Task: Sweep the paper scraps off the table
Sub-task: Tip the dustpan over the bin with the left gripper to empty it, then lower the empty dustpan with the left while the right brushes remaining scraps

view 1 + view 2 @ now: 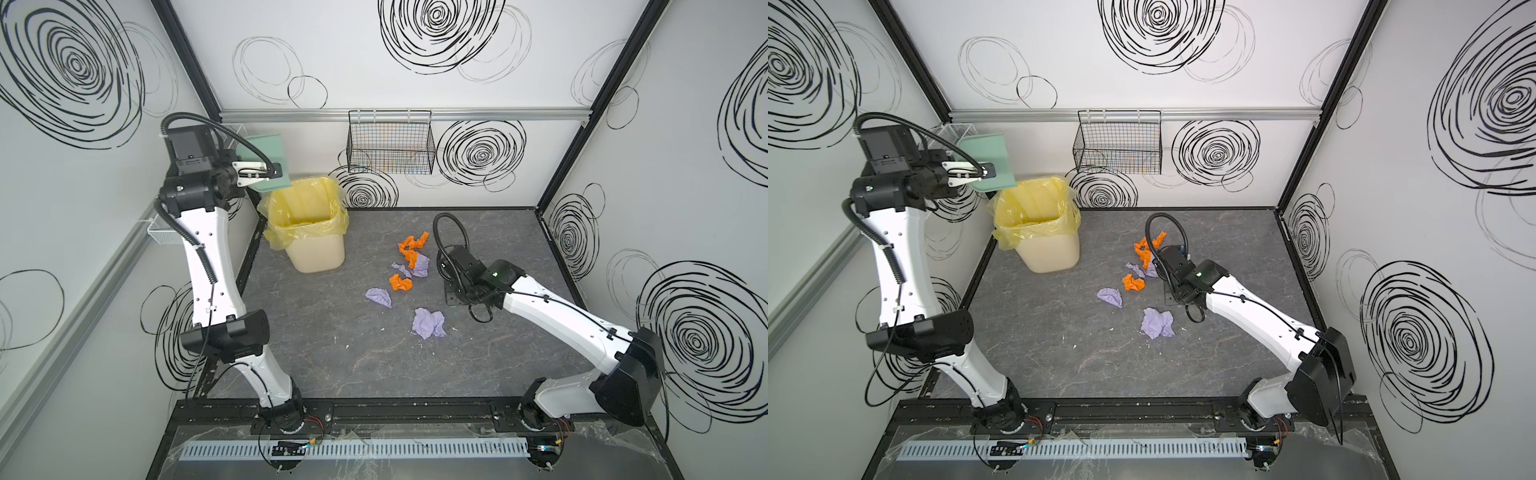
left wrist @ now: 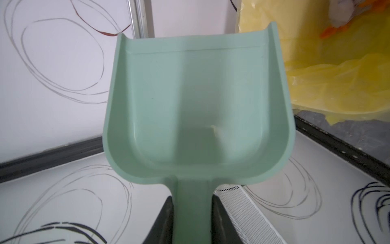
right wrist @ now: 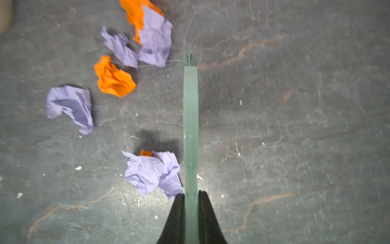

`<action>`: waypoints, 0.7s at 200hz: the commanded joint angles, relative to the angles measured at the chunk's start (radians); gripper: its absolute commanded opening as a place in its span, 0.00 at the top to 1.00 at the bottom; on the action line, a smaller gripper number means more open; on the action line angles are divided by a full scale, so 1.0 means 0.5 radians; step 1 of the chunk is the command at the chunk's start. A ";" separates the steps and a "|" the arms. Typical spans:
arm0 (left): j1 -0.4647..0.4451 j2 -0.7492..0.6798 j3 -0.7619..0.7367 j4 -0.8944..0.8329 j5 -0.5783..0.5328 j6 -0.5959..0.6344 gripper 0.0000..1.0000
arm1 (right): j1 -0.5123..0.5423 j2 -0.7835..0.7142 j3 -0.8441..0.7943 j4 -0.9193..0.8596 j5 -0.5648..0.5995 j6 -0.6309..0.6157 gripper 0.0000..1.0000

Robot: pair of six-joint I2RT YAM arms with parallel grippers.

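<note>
The paper scraps (image 1: 400, 282), orange and lavender wads, lay on the table (image 1: 374, 365) in a loose string. It began a little way off the bin (image 1: 316, 253) and trailed away from it toward the front edge. None touched the bin. The last lavender wad (image 1: 429, 323) lay farthest from it.

Just beyond the scraps, on the side away from the bin, the right gripper (image 3: 191, 195) hung low over the table. Its jaws were pinched tight on the thin mint-green back of a brush (image 3: 191, 126). In the right wrist view the brush appeared edge-on, with its bristles (image 3: 190, 58) at the far end. Every wad lay on one side of it, and the nearest lavender one (image 3: 152, 171) was just beside the handle. The brush's long axis ran roughly along the string of scraps, so the scraps lay broadside between brush and bin.

The left gripper (image 2: 191, 200) was raised above the bin's rim, on the side away from the scraps and well apart from them. It was clamped on the handle of the dustpan (image 2: 198, 101), whose tray held nothing but a pale crumb. Orange and pale shapes showed through the yellow liner (image 2: 337, 69); they were probably wads already dumped.

The right arm was plainly the nearer. A sideways push toward the bin looked likely to gather the string. But the dustpan would first need to come down on the bin side with its mouth facing the brush.
</note>
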 commanded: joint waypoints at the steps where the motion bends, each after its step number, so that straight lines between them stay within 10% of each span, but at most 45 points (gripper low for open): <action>1: 0.050 -0.309 -0.190 -0.239 0.522 -0.168 1.00 | -0.087 0.046 0.191 0.325 -0.089 -0.127 1.00; 33: 0.034 -0.725 -0.867 -0.334 0.819 -0.212 1.00 | -0.413 0.160 0.300 0.817 -0.483 -0.047 1.00; 67: 0.008 -1.089 -1.562 -0.313 1.012 -0.230 1.00 | -0.814 0.281 -0.019 1.869 -1.065 0.645 1.00; 140: -0.067 -1.559 -2.904 -0.055 1.033 -0.193 1.00 | -0.837 1.126 0.233 2.606 -1.237 1.444 1.00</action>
